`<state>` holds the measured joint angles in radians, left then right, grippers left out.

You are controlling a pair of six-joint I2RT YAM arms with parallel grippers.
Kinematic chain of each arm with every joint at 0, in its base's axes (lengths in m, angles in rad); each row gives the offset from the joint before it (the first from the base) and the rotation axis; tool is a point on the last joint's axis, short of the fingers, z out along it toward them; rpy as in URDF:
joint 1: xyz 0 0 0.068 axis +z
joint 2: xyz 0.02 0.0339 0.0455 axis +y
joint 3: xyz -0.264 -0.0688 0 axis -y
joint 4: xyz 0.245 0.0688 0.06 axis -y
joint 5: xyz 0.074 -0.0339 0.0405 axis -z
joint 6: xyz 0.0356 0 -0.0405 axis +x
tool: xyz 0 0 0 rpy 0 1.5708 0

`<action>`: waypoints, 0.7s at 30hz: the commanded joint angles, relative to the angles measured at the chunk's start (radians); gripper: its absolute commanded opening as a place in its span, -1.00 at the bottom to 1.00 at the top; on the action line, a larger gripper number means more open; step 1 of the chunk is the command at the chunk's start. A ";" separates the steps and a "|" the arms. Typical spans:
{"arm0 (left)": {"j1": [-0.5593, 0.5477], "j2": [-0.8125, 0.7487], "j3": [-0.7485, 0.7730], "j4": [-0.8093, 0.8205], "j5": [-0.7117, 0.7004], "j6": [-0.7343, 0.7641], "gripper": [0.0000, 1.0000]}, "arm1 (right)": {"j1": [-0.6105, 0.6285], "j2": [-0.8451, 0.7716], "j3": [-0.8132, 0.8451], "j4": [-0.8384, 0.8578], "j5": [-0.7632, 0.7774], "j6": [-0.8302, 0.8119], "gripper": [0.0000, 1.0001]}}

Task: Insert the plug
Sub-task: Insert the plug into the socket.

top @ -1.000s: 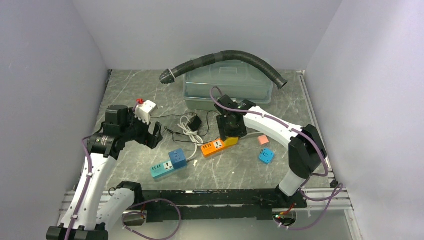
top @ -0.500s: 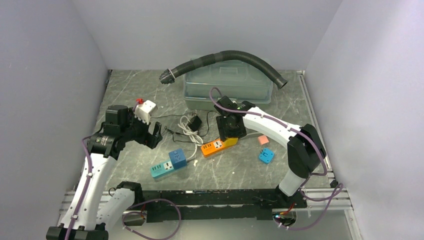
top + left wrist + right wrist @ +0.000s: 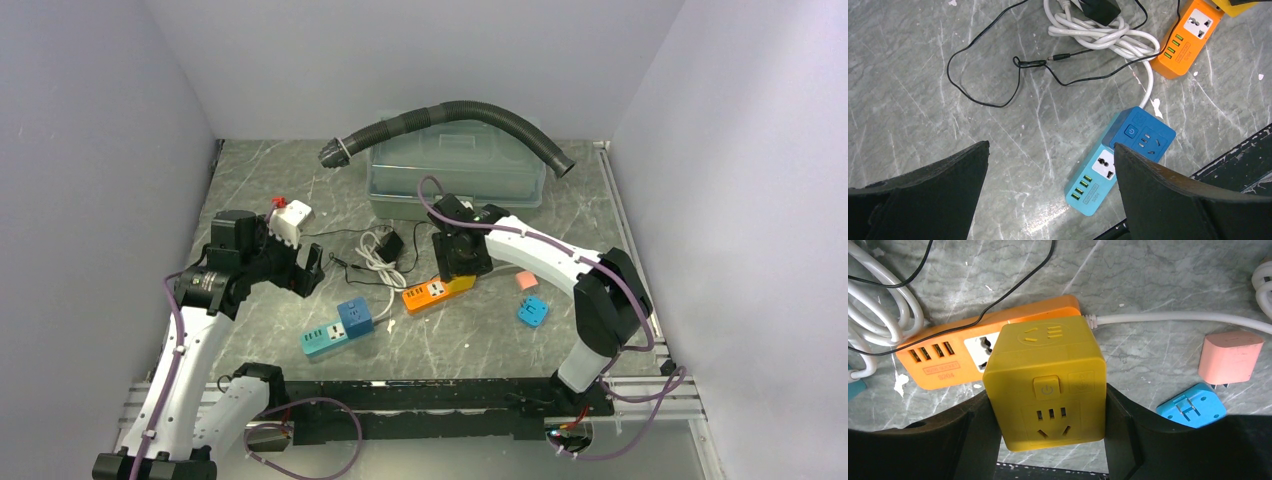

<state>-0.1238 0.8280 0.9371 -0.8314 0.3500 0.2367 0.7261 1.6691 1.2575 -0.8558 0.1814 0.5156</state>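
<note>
My right gripper (image 3: 1048, 407) is shut on a yellow cube socket plug (image 3: 1045, 390), gripping its two sides. The cube sits over the right end of an orange power strip (image 3: 943, 360); I cannot tell whether its pins are seated. In the top view the right gripper (image 3: 459, 262) is at the orange strip (image 3: 425, 295). My left gripper (image 3: 1050, 147) is open and empty, held above the table to the left of a teal power strip (image 3: 1098, 182) that carries a dark blue cube (image 3: 1143, 135). The left gripper also shows in the top view (image 3: 310, 270).
A pink adapter (image 3: 1230, 357) and a blue adapter (image 3: 1190, 406) lie right of the orange strip. A coiled white cable (image 3: 1098, 30), a black adapter (image 3: 390, 243) and a thin black wire (image 3: 983, 65) lie mid-table. A clear box (image 3: 455, 170) with a black hose (image 3: 450, 108) stands behind.
My right gripper with the yellow cube has stayed in place over the orange strip. The left arm has not moved.
</note>
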 commanded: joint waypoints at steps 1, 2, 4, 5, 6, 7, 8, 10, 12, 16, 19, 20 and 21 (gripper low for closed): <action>0.004 -0.017 0.009 0.026 -0.003 -0.030 0.98 | 0.014 -0.012 -0.022 0.005 0.048 -0.007 -1.00; 0.004 -0.017 0.009 0.027 -0.003 -0.031 0.98 | 0.018 -0.010 -0.023 0.001 0.053 -0.008 -1.00; 0.004 -0.017 0.009 0.029 -0.003 -0.033 0.98 | 0.030 0.001 -0.019 -0.008 0.065 -0.010 -1.00; 0.004 -0.017 0.009 0.029 -0.003 -0.034 0.98 | 0.038 0.009 -0.015 -0.014 0.073 -0.012 -1.00; 0.004 -0.017 0.009 0.028 -0.003 -0.034 0.98 | 0.045 0.017 -0.011 -0.020 0.083 -0.014 -1.00; 0.004 -0.017 0.009 0.028 -0.003 -0.033 0.98 | 0.054 0.024 -0.008 -0.025 0.090 -0.015 -1.00; 0.004 -0.018 0.009 0.028 -0.004 -0.032 0.98 | 0.058 0.030 -0.006 -0.028 0.094 -0.017 -1.00; 0.004 -0.020 0.011 0.030 -0.006 -0.033 0.98 | 0.061 0.036 -0.011 -0.026 0.092 -0.018 -1.00; 0.004 -0.020 0.015 0.030 -0.008 -0.033 0.98 | 0.062 0.036 -0.020 -0.019 0.089 -0.020 -1.00; 0.005 -0.017 0.019 0.029 -0.006 -0.037 0.98 | 0.061 0.058 -0.030 -0.017 0.075 -0.028 -1.00; 0.004 -0.017 0.019 0.033 -0.007 -0.042 0.97 | 0.061 0.079 -0.033 -0.018 0.056 -0.036 -1.00; 0.004 -0.017 0.019 0.034 -0.007 -0.043 0.98 | 0.061 0.085 -0.035 -0.016 0.052 -0.040 -1.00; 0.004 -0.017 0.019 0.035 -0.006 -0.043 0.98 | 0.061 0.088 -0.039 -0.014 0.047 -0.045 -1.00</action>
<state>-0.1238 0.8242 0.9371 -0.8288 0.3424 0.2184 0.7845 1.7180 1.2507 -0.8490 0.2546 0.4812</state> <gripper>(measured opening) 0.989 0.651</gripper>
